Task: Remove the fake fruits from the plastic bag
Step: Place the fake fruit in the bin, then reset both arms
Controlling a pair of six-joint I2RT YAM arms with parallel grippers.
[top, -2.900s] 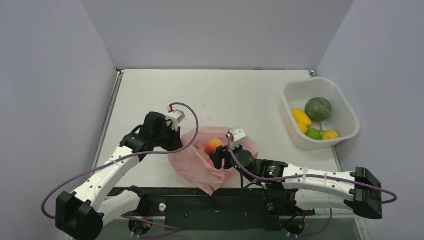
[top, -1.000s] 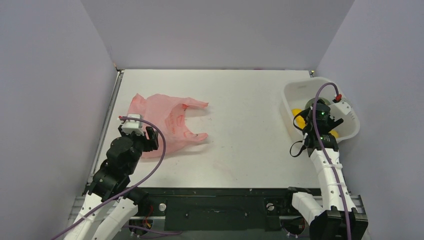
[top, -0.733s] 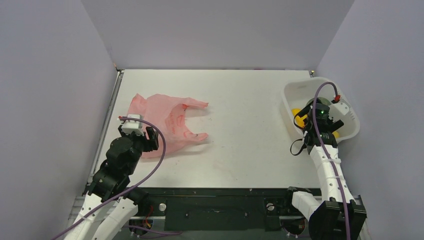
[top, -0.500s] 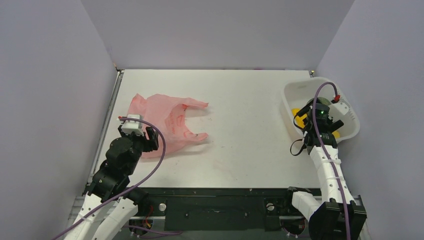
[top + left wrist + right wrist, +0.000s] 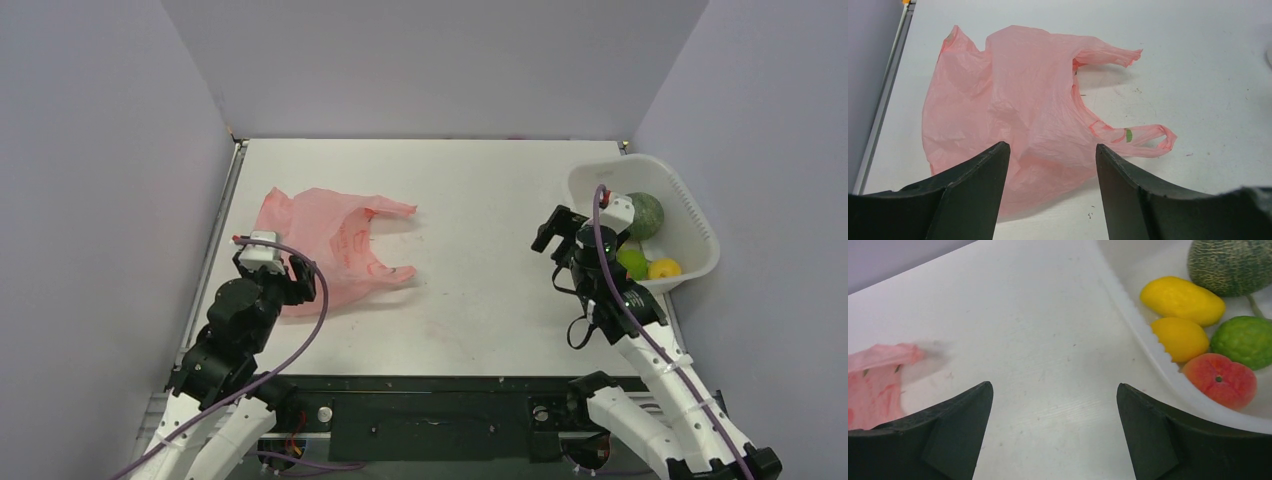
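Observation:
The pink plastic bag [image 5: 335, 243] lies flat and crumpled on the table's left side, with its two handles pointing right. My left gripper [image 5: 302, 280] hovers just in front of its near edge, open, with nothing between the fingers; the bag [image 5: 1013, 100] fills the left wrist view beyond the left gripper [image 5: 1050, 146]. The fake fruits are in the white tub: three yellow ones [image 5: 1182, 300], a green one [image 5: 1245, 340] and a red one [image 5: 1220, 380]. My right gripper [image 5: 557, 228] stands open and empty over bare table left of the tub. The right gripper [image 5: 1054, 385] faces the bag [image 5: 873, 385].
The white tub [image 5: 700, 222] sits at the table's right edge and also holds a netted green melon [image 5: 640, 213]. Its rim [image 5: 1148, 330] lies just right of my right fingers. Grey walls close in the table on three sides.
My right arm has drawn back out of the tub and swung left over the table with its jaws wide apart; the red fruit lies in the tub. The left arm and the bag have moved to the left.

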